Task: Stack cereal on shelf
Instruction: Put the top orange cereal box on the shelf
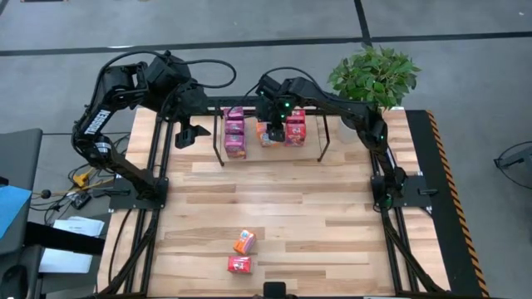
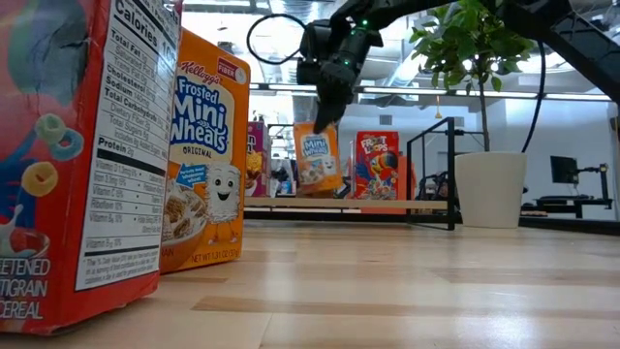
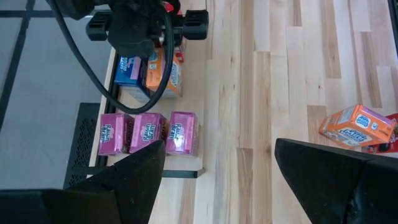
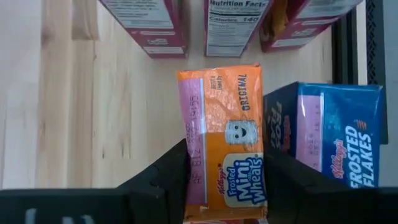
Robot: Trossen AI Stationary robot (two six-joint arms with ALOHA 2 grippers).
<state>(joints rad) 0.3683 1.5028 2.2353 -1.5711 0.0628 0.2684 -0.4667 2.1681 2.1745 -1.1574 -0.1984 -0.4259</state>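
The shelf [image 1: 322, 143] is a black rod frame at the table's far middle. It bears stacked pink cereal cartons [image 1: 235, 133], red ones [image 1: 296, 128] and a blue one [image 4: 339, 140]. My right gripper [image 1: 273, 124] hovers over the shelf between the pink and red cartons, shut on an orange cereal carton [image 2: 318, 160]. My left gripper [image 1: 191, 133] waits open at the shelf's left end, with nothing between its fingers [image 3: 140, 177]. An orange carton [image 1: 243, 241] and a red one [image 1: 239, 264] rest on the table near its front edge. My right gripper pinches the orange carton between its two fingers [image 4: 165, 180], on two opposite faces at its upper end [image 4: 249, 186]. The fingers come from above, slanting down. The carton hangs below them, slightly tilted, its bottom edge [image 2: 320, 189] just above the shelf's board.
A potted plant [image 1: 374, 76] stands at the far right corner. In the low view the two front cartons [image 2: 68, 165] [image 2: 203, 165] loom large at the left. Bare wooden table lies between the shelf and these cartons.
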